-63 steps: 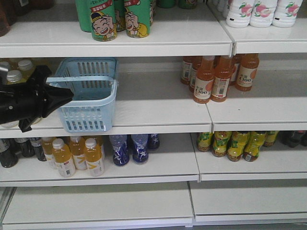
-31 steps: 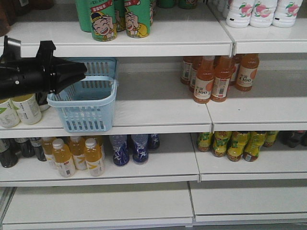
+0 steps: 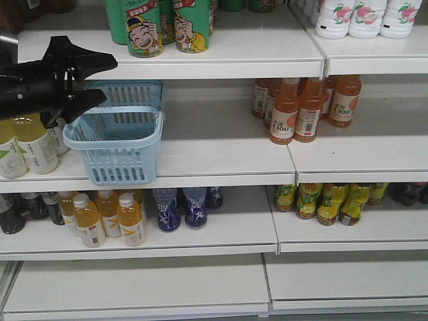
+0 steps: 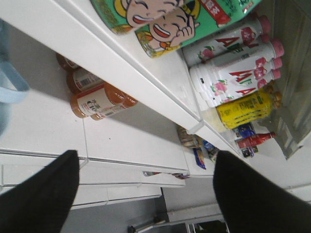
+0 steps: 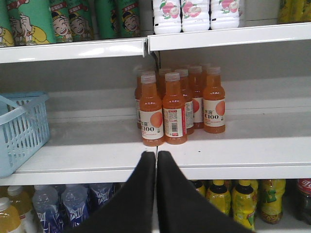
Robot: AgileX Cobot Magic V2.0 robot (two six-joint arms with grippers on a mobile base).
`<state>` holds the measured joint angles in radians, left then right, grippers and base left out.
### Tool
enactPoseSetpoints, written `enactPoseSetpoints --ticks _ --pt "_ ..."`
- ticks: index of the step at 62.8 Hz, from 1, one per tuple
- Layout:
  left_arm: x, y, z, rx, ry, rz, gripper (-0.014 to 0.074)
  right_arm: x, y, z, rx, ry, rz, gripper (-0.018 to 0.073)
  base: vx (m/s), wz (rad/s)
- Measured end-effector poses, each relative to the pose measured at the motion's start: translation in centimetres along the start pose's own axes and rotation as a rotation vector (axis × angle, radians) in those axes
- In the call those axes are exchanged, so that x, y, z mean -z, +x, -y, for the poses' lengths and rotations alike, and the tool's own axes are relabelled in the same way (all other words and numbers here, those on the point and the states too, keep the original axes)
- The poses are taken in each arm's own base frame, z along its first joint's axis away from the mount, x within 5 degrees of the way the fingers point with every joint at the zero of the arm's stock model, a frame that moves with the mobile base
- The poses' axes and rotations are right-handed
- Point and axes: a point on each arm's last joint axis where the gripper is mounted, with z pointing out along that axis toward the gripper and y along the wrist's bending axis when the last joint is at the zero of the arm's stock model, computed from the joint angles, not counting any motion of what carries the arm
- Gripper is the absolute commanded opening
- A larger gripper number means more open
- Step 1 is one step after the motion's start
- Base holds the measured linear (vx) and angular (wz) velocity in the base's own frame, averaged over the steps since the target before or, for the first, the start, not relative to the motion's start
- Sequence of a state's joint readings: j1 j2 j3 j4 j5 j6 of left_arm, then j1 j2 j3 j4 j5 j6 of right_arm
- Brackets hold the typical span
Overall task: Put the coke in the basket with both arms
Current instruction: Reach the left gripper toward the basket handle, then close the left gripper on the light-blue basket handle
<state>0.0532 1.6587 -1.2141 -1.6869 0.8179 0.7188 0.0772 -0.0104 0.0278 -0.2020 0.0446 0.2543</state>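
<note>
- The basket (image 3: 120, 164) stands on the middle shelf, towards the left end, with its flat handle spanning the open top
- The left gripper (image 3: 110, 80) hangs just above the basket's rear left corner; its jaws are spread wide with nothing between them, and the tips point to the right
- The right gripper (image 5: 156, 153) faces the shelving to the right of the basket; its jaws are pressed together and hold nothing
- The coke (image 5: 305, 193) shows only as a sliver at the edge of the right wrist view, one shelf below the basket and far to its right, beyond a row of yellow bottles (image 5: 243, 201)
- Orange-drink bottles (image 3: 297, 110) are clustered on the basket's own shelf, well to its right
- Pale yellow bottles (image 3: 30, 144) stand just left of the basket
- Green cartoon cans (image 3: 144, 27) sit on the shelf above the basket
</note>
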Motion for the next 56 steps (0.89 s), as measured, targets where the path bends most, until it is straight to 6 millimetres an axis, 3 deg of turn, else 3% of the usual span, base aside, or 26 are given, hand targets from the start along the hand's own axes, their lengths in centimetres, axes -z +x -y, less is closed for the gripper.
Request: enactPoseSetpoints --ticks 20,56 --pt "-0.2 -0.9 -1.3 0.014 -0.088 0.091 0.0575 0.0 0.0 0.0 0.000 0.000 0.000 -0.0005 0.00 0.00" --pt "-3.3 -0.2 -8.6 0.177 -0.200 0.012 0.0565 0.0 0.0 0.0 0.000 0.000 0.000 -0.0005 0.00 0.00"
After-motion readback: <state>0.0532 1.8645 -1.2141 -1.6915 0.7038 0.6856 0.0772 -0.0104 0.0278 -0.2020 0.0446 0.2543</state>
